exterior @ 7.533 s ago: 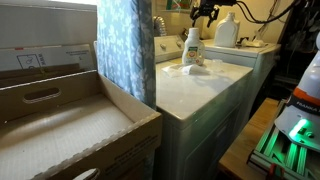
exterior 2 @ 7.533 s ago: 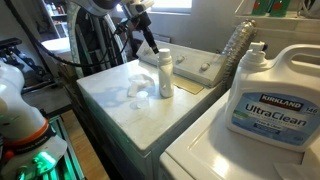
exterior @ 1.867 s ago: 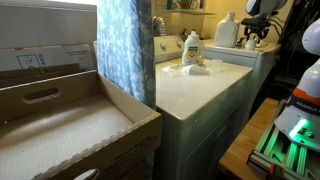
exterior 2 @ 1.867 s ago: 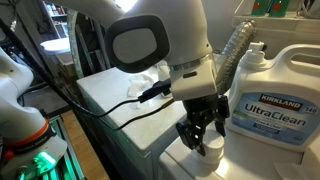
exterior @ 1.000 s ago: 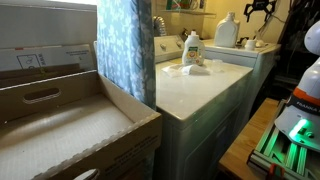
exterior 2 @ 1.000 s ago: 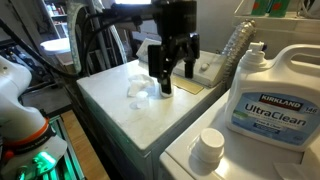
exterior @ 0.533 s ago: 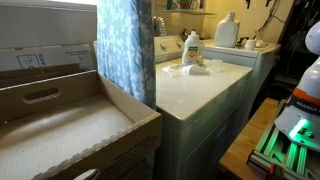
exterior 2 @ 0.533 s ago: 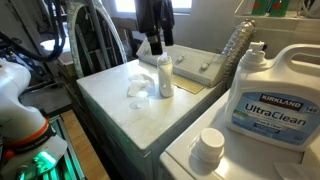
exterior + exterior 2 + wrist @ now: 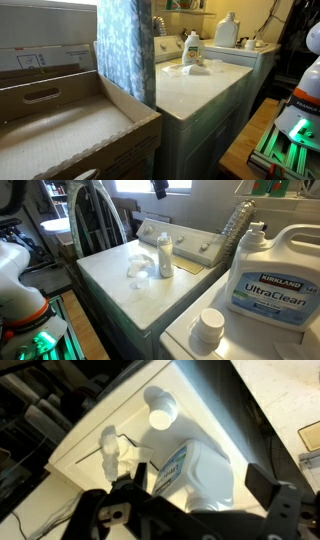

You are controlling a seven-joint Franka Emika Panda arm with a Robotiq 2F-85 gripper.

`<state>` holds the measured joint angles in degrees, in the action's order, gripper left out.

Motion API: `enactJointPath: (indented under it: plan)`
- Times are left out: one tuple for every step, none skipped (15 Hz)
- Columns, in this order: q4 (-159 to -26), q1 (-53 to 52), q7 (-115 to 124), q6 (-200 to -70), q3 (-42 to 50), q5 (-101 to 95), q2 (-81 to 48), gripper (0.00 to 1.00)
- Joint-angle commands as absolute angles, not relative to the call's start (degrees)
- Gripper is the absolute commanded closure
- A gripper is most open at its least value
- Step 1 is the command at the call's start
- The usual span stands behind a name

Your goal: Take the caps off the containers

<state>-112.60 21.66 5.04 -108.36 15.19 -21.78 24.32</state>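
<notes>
High over the laundry appliances the gripper (image 9: 200, 485) hangs looking down, jaws spread wide, nothing held. Large jug (image 9: 185, 460) sits directly beneath it in the wrist view, with one loose cap (image 9: 160, 410) just beside it on the white top (image 9: 250, 342). Small bottle (image 9: 165, 255) stands upright on the neighbouring appliance, well apart from the jug, beside crumpled white paper (image 9: 137, 268). Cannot tell whether its cap is on. If it is, the move is probably across to that bottle, then straight down along its vertical axis.

Opposing exteriors, overhead wrist, shared jug (image 9: 227, 30)
</notes>
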Motion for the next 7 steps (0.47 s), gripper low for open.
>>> enactJointPath:
  plan:
    - [-114.1,20.3,2.7,-111.2,15.0,-22.8,26.2,0.0]
    - [-112.5,20.7,3.9,-109.6,15.1,-22.3,24.9,0.0]
    - [-112.5,20.4,3.7,-109.9,14.9,-22.3,25.0,0.0]
    - [-112.5,20.3,3.6,-110.0,14.8,-22.3,25.1,0.0]
    - [-112.5,20.2,3.5,-110.0,14.8,-22.3,25.1,0.0]
    - [-112.5,20.2,3.5,-110.0,14.8,-22.3,25.1,0.0]
    - [-112.5,20.2,3.4,-110.0,14.8,-22.3,25.1,0.0]
